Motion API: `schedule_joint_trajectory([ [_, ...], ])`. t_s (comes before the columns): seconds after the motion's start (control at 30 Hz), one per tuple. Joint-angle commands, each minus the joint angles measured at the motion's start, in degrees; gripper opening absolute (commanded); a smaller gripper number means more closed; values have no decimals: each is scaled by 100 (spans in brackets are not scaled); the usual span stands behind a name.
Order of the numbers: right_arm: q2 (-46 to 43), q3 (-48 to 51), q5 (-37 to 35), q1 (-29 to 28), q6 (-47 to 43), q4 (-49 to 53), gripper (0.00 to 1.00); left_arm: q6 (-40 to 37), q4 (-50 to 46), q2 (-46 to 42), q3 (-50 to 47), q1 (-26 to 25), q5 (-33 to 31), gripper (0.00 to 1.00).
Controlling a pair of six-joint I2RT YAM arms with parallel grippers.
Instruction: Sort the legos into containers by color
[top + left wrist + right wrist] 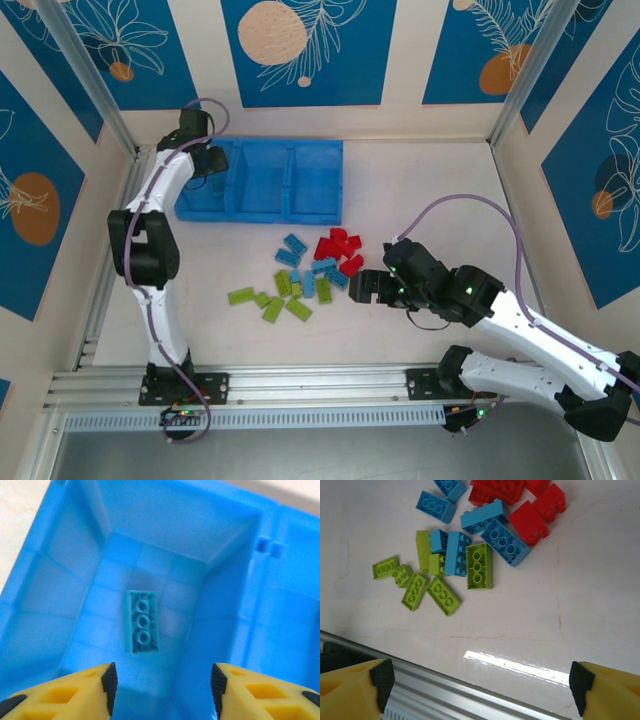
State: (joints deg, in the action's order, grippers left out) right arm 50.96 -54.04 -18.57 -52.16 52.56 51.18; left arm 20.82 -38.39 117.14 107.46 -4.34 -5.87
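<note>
Legos (305, 275) were mostly sitting in a loose pile on the surface (430, 200), just in front of the blue tray (262, 213). The red bricks (338, 248) were at the far right of the heap, the light blue bricks (312, 272) in the middle, and the lime green bricks (272, 302) on the near left. Plenty of them touched or lay partly over each other, and a couple of green ones sat a bit apart at the left edge.

One light blue brick (143, 622) was lying flat, studs down, on the floor of the tray's left end compartment. The left tool (208, 160) hung right over that compartment with its fingers (107, 680) spread and nothing between them — so it was released, clear of the brick below.

The right tool (365, 287) hovered over bare surface just right of the pile, near the blue and red pieces — jaws gaping wide, gripping nothing. From its wrist view the heap sat well ahead of the fingertips.
</note>
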Motion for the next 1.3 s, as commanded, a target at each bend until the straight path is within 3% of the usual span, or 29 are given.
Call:
schedule_joint_trajectory([
  [0.0, 210, 96, -415, 63, 104, -136, 92, 296, 33, -1112, -523, -20, 642, 53],
  [0.1, 786, -26, -462, 331, 122, -371, 92, 528, 321, -2186, -1438, -266, 1219, 52],
  [0.2, 1478, -182, -325, 512, -486, -931, 92, 388, 327, -3200, -2193, -787, 1483, 52],
  [0.27, 1953, -249, 131, 616, -1591, -1576, 92, 140, 151, -3822, -2554, -1310, 1552, 52],
  [0.37, 2707, -523, 262, 686, -3010, -2050, 92, -459, -394, -4461, -2784, -2070, 1689, 54],
  [0.47, 3441, -978, 606, 865, -4126, -2188, 92, -954, -1149, -4909, -2869, -2472, 1631, 61],
  [0.6, 4138, -1223, 926, 1181, -5231, -2618, 95, -1599, -1543, -5627, -3300, -2527, 1156, 66],
  [0.77, 4720, -1138, 1196, 1339, -6334, -3288, 95, -2243, -850, -6506, -4412, -2528, 964, 67],
  [1.1, 5519, -1394, 811, 1458, -6915, -3731, 84, -2399, -501, -6555, -5020, -2519, 1106, 73],
  [1.27, 5684, -1446, 919, 1459, -6976, -3735, 72, -2429, -477, -6495, -5095, -2519, 1001, 74],
])
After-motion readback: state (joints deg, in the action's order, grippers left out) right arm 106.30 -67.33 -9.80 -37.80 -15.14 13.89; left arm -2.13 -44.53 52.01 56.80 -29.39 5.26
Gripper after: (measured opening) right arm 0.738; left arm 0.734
